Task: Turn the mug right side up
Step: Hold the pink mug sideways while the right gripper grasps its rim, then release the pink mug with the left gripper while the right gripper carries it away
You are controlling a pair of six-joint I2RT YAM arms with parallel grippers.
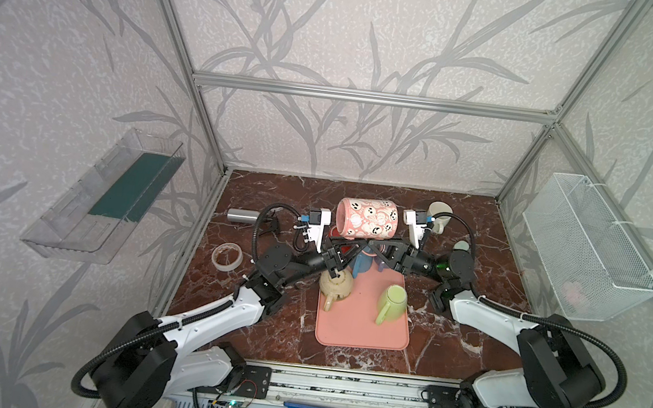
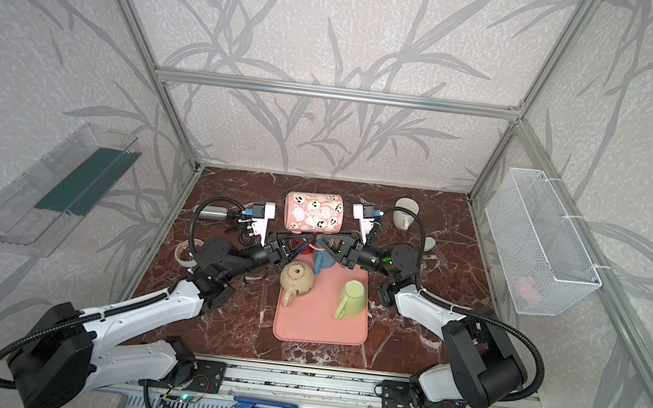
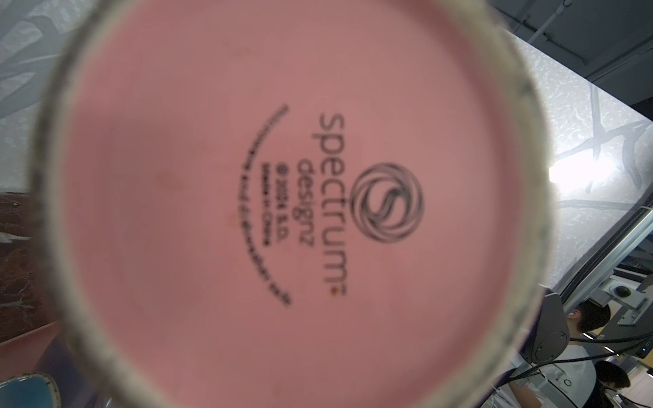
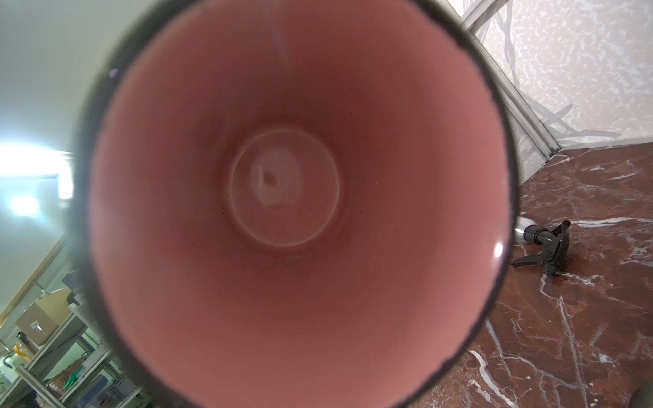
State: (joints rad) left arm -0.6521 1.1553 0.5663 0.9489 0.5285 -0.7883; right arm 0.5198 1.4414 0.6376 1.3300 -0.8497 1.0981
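pink ghost-print ceramic mug (image 1: 367,220) hangs sideways mid-frame in both top views, long axis running left-right: base faces the left claw (image 1: 342,253), mouth faces the right claw (image 1: 378,252). left looks clamped on it from underneath, can't tell how the right's jaws stand

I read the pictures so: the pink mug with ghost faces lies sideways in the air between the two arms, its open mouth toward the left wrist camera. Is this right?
Not quite. In the left wrist view the pink mug shows its printed base; its open mouth is toward the right wrist camera. The rest is right.
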